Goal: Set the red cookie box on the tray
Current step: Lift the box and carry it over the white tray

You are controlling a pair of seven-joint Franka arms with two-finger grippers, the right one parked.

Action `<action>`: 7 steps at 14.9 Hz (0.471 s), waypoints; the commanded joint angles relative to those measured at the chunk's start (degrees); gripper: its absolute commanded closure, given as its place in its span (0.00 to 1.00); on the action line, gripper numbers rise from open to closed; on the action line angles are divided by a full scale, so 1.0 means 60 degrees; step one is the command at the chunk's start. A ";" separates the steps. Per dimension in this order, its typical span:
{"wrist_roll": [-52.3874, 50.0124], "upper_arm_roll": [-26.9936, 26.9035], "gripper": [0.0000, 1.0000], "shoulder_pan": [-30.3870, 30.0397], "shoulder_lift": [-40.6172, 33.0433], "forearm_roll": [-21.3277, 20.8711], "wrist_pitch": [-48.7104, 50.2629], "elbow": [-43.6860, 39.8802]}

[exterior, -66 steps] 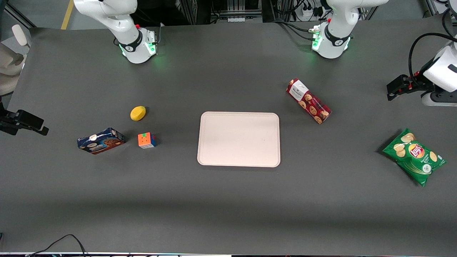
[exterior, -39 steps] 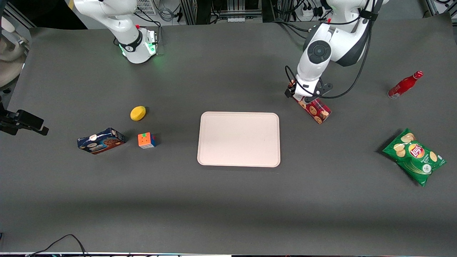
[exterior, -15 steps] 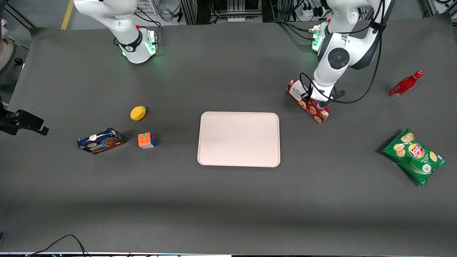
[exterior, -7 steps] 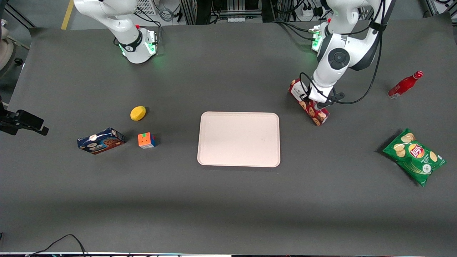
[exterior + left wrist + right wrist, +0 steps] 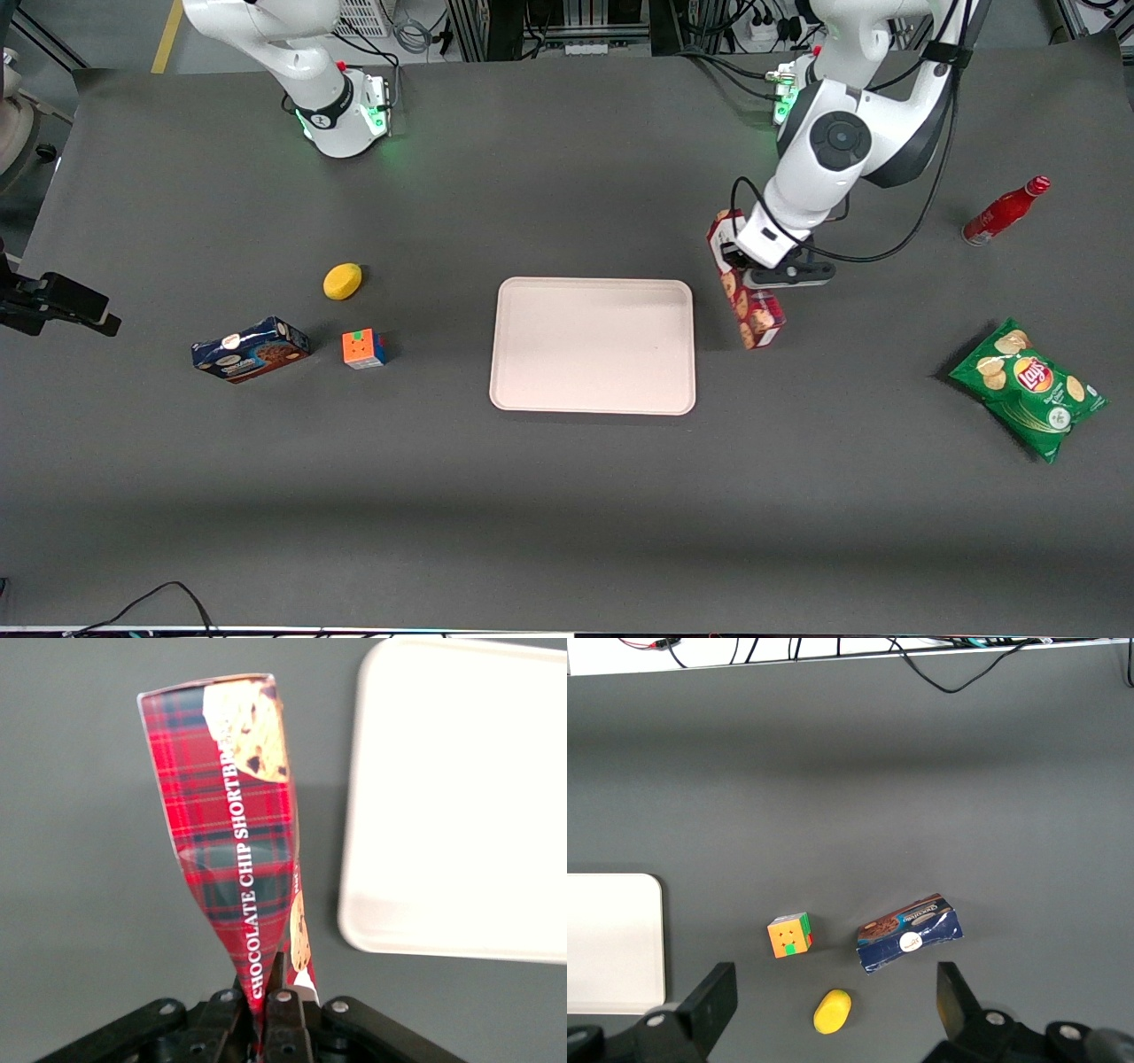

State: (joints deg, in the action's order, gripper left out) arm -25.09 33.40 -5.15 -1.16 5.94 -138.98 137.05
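The gripper (image 5: 742,266) hangs over the tabletop (image 5: 567,514) just beside the tray's short edge that faces the working arm's end, and its fingers (image 5: 282,1005) are pinched tight on the red cookie box (image 5: 749,306). The grip sits around the box's middle; from there the box runs out toward the front camera, alongside that tray edge and apart from it. In the left wrist view the red cookie box (image 5: 237,824) reaches away from the fingers with its tartan face and the words "CHOCOLATE CHIP SHORTBREAD" turned to the camera, its walls squeezed narrow where the fingers bite and widening toward the free end, which carries a cookie picture. Whether the free end touches the table surface cannot be told. No part of the box is over the tray (image 5: 592,346), whose pale rim (image 5: 350,868) shows just beside the box in the wrist view.

The tray lies flat near the middle of the tabletop. Toward the working arm's end stand a red bottle (image 5: 1005,211), farther from the front camera, and a green chip bag (image 5: 1028,387), nearer to it. Toward the parked arm's end lie a yellow lemon (image 5: 342,281), a colour cube (image 5: 364,348) and a dark blue cookie box (image 5: 251,349), all well apart from the tray.
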 commanded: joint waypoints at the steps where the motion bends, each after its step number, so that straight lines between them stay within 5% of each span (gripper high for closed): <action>1: 0.1265 -0.0060 1.00 0.0549 0.1566 -0.0856 0.0253 -0.1700; 7: 0.0916 -0.0132 1.00 0.1312 0.3472 -0.1779 0.0238 -0.3020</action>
State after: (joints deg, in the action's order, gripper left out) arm -19.36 33.55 0.95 14.22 -1.85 -138.95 123.61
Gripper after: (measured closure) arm 0.934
